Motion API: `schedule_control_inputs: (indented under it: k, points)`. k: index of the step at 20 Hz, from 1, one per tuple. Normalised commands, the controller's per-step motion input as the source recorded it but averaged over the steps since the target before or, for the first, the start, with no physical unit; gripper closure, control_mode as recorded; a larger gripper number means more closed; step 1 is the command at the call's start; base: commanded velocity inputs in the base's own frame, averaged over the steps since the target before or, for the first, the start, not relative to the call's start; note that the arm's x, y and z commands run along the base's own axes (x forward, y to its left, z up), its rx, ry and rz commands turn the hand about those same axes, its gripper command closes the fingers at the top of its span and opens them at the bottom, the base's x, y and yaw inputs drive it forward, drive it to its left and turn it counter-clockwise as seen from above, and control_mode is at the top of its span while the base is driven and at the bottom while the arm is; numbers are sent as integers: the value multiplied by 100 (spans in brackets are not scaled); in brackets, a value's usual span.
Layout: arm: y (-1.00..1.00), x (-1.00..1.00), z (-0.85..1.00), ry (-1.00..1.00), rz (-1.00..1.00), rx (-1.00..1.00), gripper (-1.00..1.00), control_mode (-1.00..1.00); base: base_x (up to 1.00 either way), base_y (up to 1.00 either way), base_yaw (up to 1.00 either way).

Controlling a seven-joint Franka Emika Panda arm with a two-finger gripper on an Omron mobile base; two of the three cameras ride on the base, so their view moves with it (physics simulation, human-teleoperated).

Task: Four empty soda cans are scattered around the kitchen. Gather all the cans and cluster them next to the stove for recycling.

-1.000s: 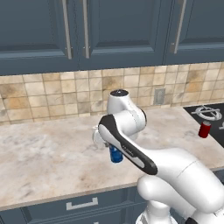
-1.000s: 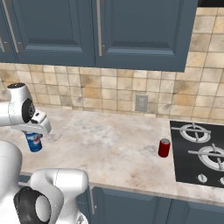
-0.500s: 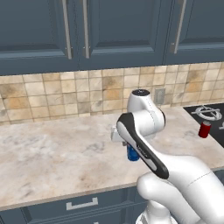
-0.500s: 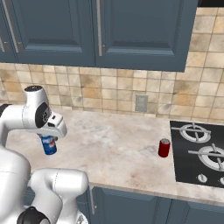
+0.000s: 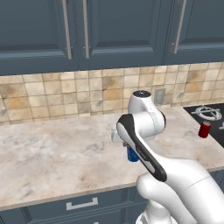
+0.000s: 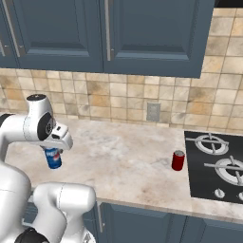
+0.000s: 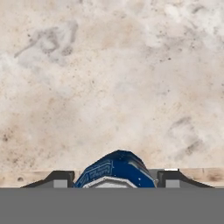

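My gripper (image 6: 53, 151) is shut on a blue can (image 6: 53, 158) and holds it above the marble counter (image 6: 123, 166). The same blue can (image 5: 132, 155) peeks out below the hand in the left base view. In the hand view the blue can (image 7: 116, 170) sits between my two dark fingertips (image 7: 59, 178), with counter below. A red can (image 6: 178, 160) stands upright on the counter just left of the stove (image 6: 220, 166). From the left base view the red can (image 5: 204, 130) is at the far right by the stove (image 5: 210, 116).
Dark blue wall cabinets (image 6: 118, 33) hang above a tan tiled backsplash with a wall outlet (image 6: 153, 112). Drawers (image 5: 81, 203) run under the counter's front edge. Open marble counter lies between the blue can and the red one.
Across the earlier frames the arm carried the blue can rightward along the counter, closer to the stove. The red can has stayed put.
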Motion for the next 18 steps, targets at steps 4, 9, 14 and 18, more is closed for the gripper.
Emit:
schedule_control_inputs:
  k: [4, 9, 14, 18]
  points:
    - [0, 0, 0, 0, 0, 0, 100, -100, 0, 0, 0]
    - [0, 0, 0, 0, 0, 0, 100, 100, -7, -45, 1]
    - [0, 0, 0, 0, 0, 0, 100, 100, -9, -100, 5]
    - [0, 0, 0, 0, 0, 0, 100, 100, 0, -100, 5]
